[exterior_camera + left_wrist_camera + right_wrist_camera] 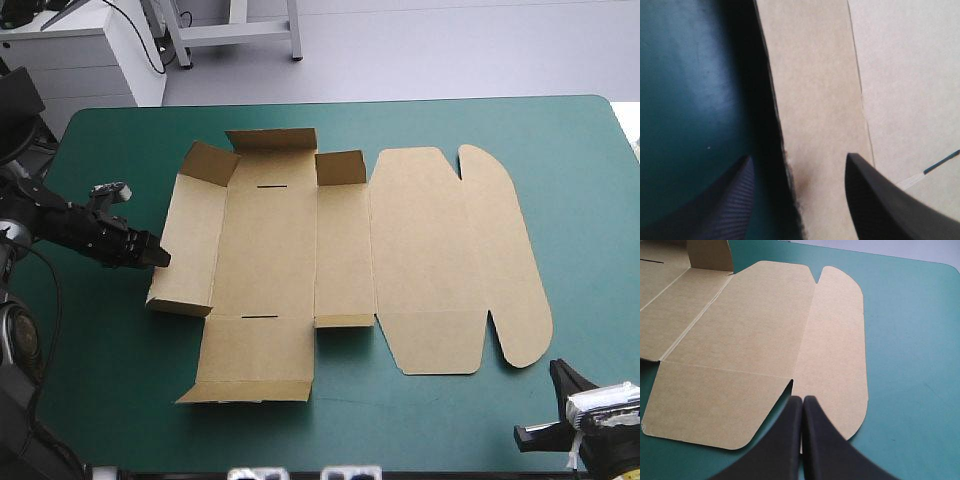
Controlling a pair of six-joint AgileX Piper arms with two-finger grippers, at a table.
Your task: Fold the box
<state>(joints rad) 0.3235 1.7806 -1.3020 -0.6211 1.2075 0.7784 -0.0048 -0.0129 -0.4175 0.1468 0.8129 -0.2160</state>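
The box (pixel 300 250) is lying opened out across the middle of the table (pixel 600 180), mostly flat. Only the left end has any shape to it. The left wall (pixel 190 240) is tipped up off the cover, the far flap (pixel 270 140) stands up, and the near flap (pixel 255 372) has a crease along its edge. The lid (pixel 430 260) on the right lies dead flat.

The left gripper (pixel 155 258) is right at the outer edge of that left wall, about halfway along it. In its wrist view the fingers are spread, with the board's edge running between them. One finger (pixel 735 200) is over the teal-green cover and the other (pixel 880 200) is over the brown board. So it's released, not pinching anything yet (looks lined up to, though). My read is that this wall is the next thing to stand up and fold over. Coming at the free edge from the side would let one finger get under it.

The right gripper (pixel 562 378) sits just off the near right corner of the box, not touching it as far as I can tell. Its fingers are clenched into one point with nothing between them, aimed at the lid's rounded end. I'd guess it's keeping out of the way, or ready to press the board down. Sliding is the main risk I see, since nothing pins the sheet if the left one pushes on it.
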